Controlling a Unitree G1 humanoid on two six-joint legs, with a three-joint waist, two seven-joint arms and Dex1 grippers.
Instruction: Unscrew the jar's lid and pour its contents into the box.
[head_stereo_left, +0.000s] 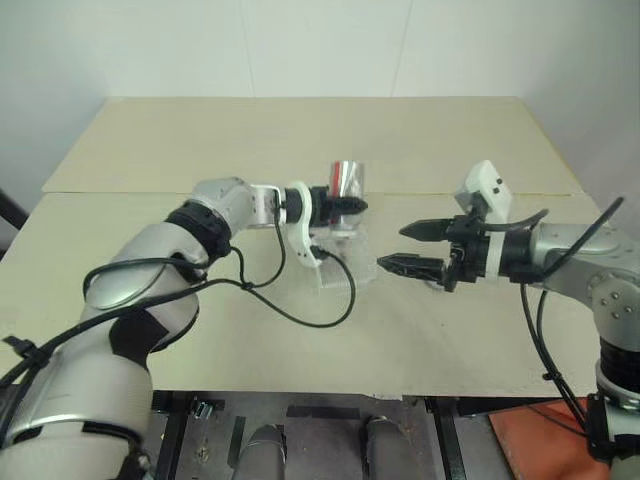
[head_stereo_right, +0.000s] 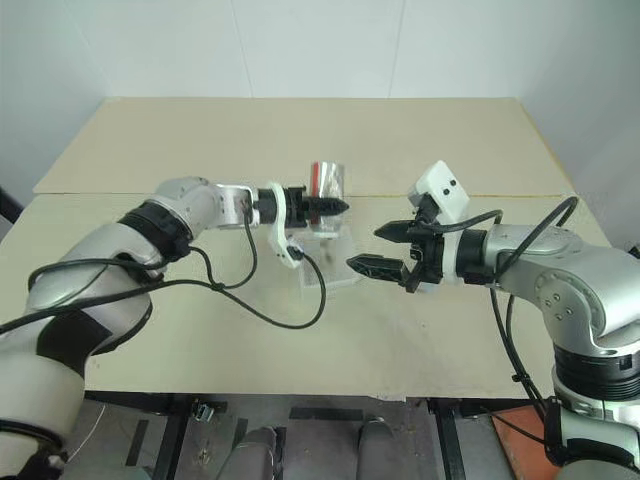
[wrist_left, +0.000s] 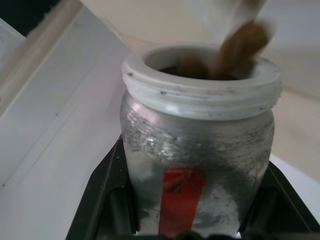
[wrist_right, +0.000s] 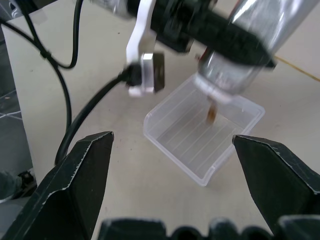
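L gripper (head_stereo_left: 352, 205) clamped on jar (wrist_right: 245, 55), tipped over box (wrist_right: 200, 135); contents (wrist_right: 212, 114) falling. R gripper (head_stereo_left: 405, 247) fingers apart, beside box.

The jar (wrist_right: 250, 45), silvery-clear with a red label strip and a white threaded rim, has no lid on and is tipped mouth-down over the box (wrist_right: 200, 135). A brown piece of the contents (wrist_right: 211, 114) falls from its mouth, blurred, toward the box. The box, a shallow translucent tray with rounded corners, sits open on the table directly below.
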